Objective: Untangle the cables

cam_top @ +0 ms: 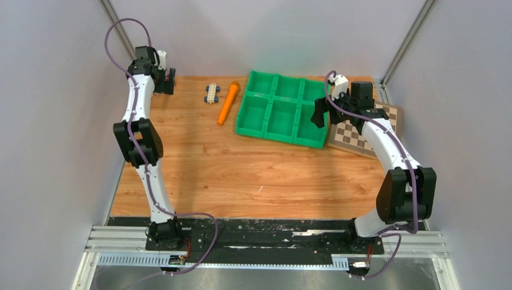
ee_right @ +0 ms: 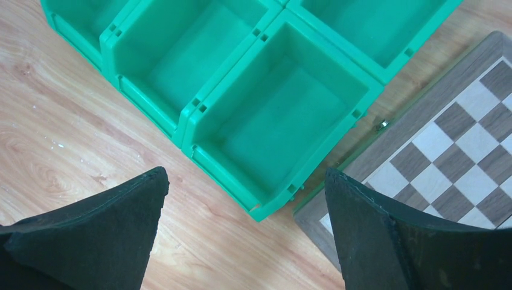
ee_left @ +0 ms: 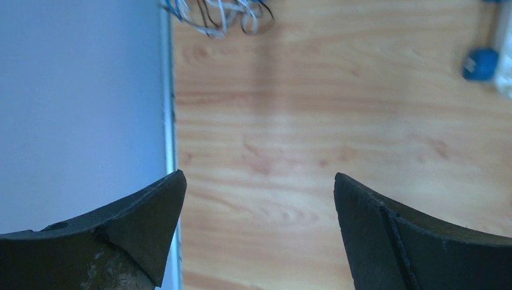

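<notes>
The cables are a small clump of thin white, blue and dark strands on the wood at the top edge of the left wrist view, next to the table's left edge. They do not show in the top view. My left gripper is open and empty, hovering short of the clump at the table's far left corner. My right gripper is open and empty above the near right corner of the green tray.
A green tray with six compartments stands at the back middle, also in the right wrist view. A chessboard lies to its right. An orange stick and a small blue-wheeled toy lie left of the tray. The grey wall borders the table's left edge.
</notes>
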Controlling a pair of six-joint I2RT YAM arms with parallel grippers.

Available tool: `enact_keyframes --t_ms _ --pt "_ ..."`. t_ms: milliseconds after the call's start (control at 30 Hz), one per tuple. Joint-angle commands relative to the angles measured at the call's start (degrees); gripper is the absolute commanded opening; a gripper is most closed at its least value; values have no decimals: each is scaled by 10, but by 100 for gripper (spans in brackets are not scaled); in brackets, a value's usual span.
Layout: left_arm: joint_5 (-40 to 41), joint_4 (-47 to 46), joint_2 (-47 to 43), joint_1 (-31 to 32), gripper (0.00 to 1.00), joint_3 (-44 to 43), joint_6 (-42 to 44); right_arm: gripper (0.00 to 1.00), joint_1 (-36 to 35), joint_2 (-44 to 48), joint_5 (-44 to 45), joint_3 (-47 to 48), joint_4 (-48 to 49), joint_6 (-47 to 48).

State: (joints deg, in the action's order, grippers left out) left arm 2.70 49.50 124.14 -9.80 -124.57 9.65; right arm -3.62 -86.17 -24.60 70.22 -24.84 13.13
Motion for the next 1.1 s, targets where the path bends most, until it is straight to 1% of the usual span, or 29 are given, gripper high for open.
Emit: enact_keyframes --t_ms 0,100,133,167,233,333,400,467,500,533,567,600,633,667,700,733,767,800,833,867,900,933,967,1000,1033,1067 --pt "79 -99 75 -2 100 -69 71 100 0 -25 -6 51 -5 19" --pt "98 -199 114 -2 100 -59 102 100 0 -47 -6 62 -8 17" --pt "102 -219 126 -2 100 -54 118 100 0 -54 -7 65 -8 16" --pt "105 -259 132 -2 100 -44 128 100 0 -62 -8 67 -8 14" --pt "97 -310 152 -2 100 -35 162 100 0 -76 -13 71 -9 7" --pt "64 -354 192 -2 100 -42 189 100 -1 -91 -19 80 -10 4" --pt "63 -373 228 2 100 -70 231 100 0 -101 -21 87 -11 8" --pt "49 -368 267 4 100 -118 284 100 -1 -112 -25 97 -12 8" --pt "47 -379 276 7 100 -135 326 100 -1 -116 -26 102 -12 7" --pt "47 -397 288 7 100 -135 345 100 -1 -120 -27 109 -12 5" --pt "49 -434 292 6 100 -126 385 100 -1 -122 -28 115 -13 3" --pt "52 -450 301 6 100 -124 400 100 0 -122 -29 119 -15 3" --pt "52 -463 307 2 99 -131 423 100 0 -120 -30 121 -15 4" --pt "50 -459 316 0 97 -144 430 100 0 -117 -30 121 -17 6" --pt "49 -455 320 -4 88 -148 440 100 -1 -114 -30 121 -19 7" --pt "45 -447 319 -9 82 -150 441 100 -1 -109 -30 119 -20 8" --pt "43 -445 315 -11 67 -146 439 100 -1 -105 -31 115 -21 8" --pt "36 -446 299 -13 59 -128 437 100 -1 -99 -33 110 -21 8" --pt "30 -452 287 -13 37 -111 429 100 -1 -93 -37 104 -21 8" --pt "23 -474 255 -12 21 -74 423 100 -1 -88 -41 97 -22 8" --pt "18 -483 220 -12 5 -55 408 100 -1 -81 -45 92 -22 9" --pt "3 -489 203 -8 2 -28 392 100 -1 -77 -50 88 -22 9" --pt "-6 -485 164 -6 0 -17 383 100 -1 -73 -55 85 -22 8" --pt "-26 -469 144 2 0 4 362 100 -1 -70 -59 84 -22 8" --pt "-37 -460 98 8 0 16 347 100 -1 -67 -66 83 -23 8" --pt "-59 -435 74 19 0 42 320 100 -1 -64 -73 84 -24 6"
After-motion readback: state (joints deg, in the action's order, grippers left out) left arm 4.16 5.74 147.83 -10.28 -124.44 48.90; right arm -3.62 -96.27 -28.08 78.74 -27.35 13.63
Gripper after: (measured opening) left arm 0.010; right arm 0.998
